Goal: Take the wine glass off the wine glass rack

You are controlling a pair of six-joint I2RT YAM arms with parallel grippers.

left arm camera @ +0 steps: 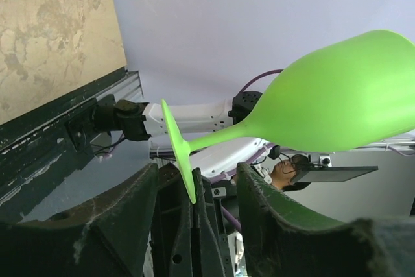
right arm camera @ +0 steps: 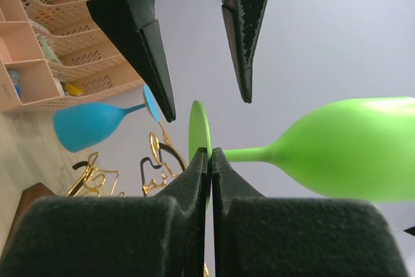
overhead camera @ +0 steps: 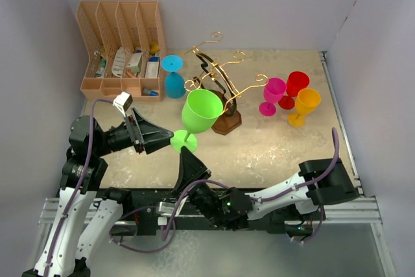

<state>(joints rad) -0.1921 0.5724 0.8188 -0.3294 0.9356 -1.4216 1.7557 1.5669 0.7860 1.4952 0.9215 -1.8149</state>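
The green wine glass [overhead camera: 202, 109] hangs in the air, roughly upright, with its bowl in front of the gold wire rack [overhead camera: 217, 76] on its brown wooden base [overhead camera: 227, 121]. I cannot tell whether it touches the rack. My right gripper [overhead camera: 186, 150] is shut on the edge of the glass's foot disc [right arm camera: 200, 131], as the right wrist view [right arm camera: 211, 154] shows. My left gripper [overhead camera: 162, 139] is open, with its fingers [left arm camera: 117, 225] either side of the foot [left arm camera: 178, 150] and not touching it. The bowl [left arm camera: 337, 95] shows large in the left wrist view.
A blue glass [overhead camera: 173, 76] stands beside the tan slotted organiser [overhead camera: 120, 43] at the back left. Pink [overhead camera: 272, 95], red [overhead camera: 295, 85] and orange [overhead camera: 305, 105] glasses stand to the right of the rack. Walls close in the table on three sides.
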